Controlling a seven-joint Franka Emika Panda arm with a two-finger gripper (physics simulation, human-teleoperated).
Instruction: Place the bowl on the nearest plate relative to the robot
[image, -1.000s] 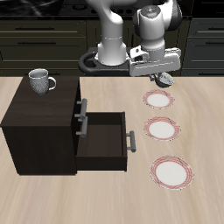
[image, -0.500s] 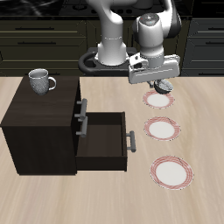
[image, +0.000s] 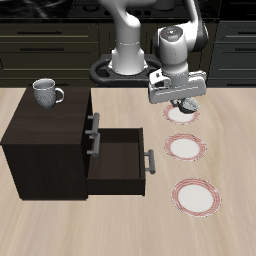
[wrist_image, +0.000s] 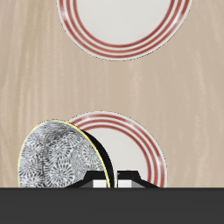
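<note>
My gripper (image: 185, 101) is shut on the rim of the bowl (image: 188, 106), a small round bowl with a dark speckled inside. It hangs tilted just above the plate (image: 175, 117) that lies farthest back, closest to the robot base. In the wrist view the bowl (wrist_image: 59, 159) covers one edge of that red-rimmed plate (wrist_image: 136, 144), and the fingertips (wrist_image: 98, 179) pinch the bowl's rim. I cannot tell whether the bowl touches the plate.
Two more red-rimmed plates (image: 185, 148) (image: 196, 195) lie in a row toward the table's front edge. A dark cabinet (image: 45, 135) with its drawer (image: 122, 160) pulled open stands beside them, with a grey mug (image: 44, 93) on top.
The gripper has come down with the bowl and drifted slightly forward, from above the far plate to just over it. Nothing else moved.
</note>
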